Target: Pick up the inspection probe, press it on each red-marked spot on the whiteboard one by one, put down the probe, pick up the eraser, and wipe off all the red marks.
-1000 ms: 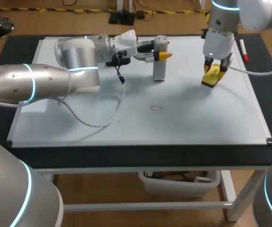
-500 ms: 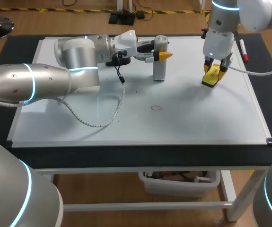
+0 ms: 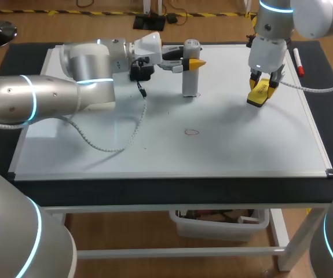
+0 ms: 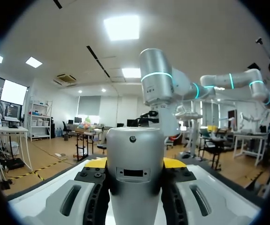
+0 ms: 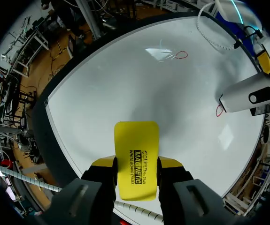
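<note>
Whiteboard [image 3: 241,150] is lying flat on the table, with one red mark [image 3: 192,132] mid-board and a second mark [image 5: 219,111] just beside the probe [image 3: 190,75]. Left gripper [image 3: 189,61] is clasping the probe upright, far middle. Right gripper [image 3: 262,87] is clamping the eraser [image 5: 136,159] near a pen [image 3: 298,62]. Coiled cable [image 3: 120,142] is trailing across the board.

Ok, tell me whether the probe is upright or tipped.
Upright: the probe stands on end over the whiteboard, held between the left tool's yellow tips.
</note>
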